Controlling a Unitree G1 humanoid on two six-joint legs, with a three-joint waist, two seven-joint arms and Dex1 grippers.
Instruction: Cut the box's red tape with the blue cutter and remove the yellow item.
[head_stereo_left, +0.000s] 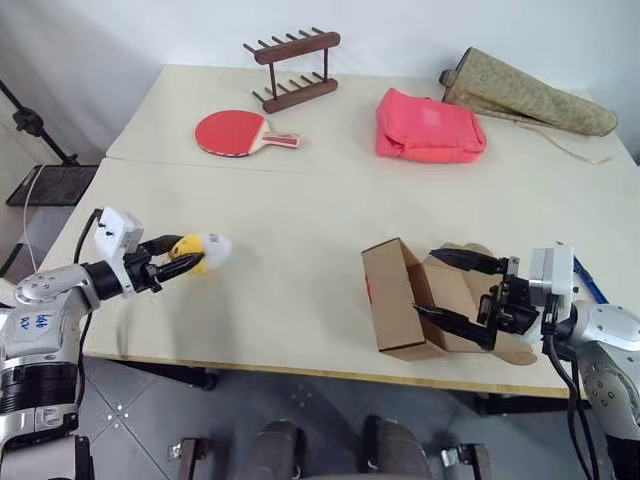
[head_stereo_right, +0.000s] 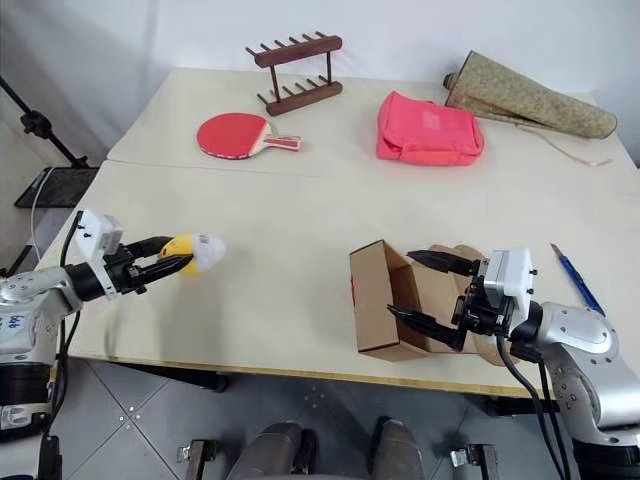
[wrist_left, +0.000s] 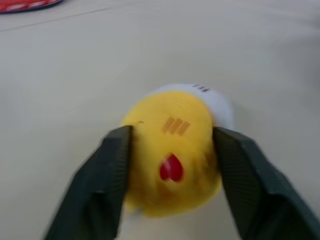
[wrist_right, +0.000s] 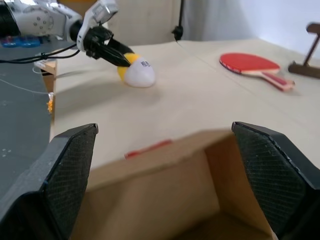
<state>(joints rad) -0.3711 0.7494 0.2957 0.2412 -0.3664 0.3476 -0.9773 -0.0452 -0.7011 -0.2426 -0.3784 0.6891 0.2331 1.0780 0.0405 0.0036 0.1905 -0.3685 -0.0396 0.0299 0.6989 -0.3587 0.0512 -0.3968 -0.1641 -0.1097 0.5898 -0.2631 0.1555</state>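
Yellow item (head_stereo_left: 196, 252): above the bench (head_stereo_left: 300, 200), well left of the box (head_stereo_left: 400, 298), between the left claw (head_stereo_left: 180, 259) fingers, which hold it. Risk: rolling away once released. Right claw (head_stereo_left: 462, 297): wide apart at the opened box; could nudge it.

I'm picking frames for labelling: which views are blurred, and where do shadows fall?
Left wrist view: the yellow item and fingers are soft, smeared. Right wrist view: the near fingers and box are soft, the paddle sharper. Left eye view: crisp, with a faint shadow beside the box on the table.
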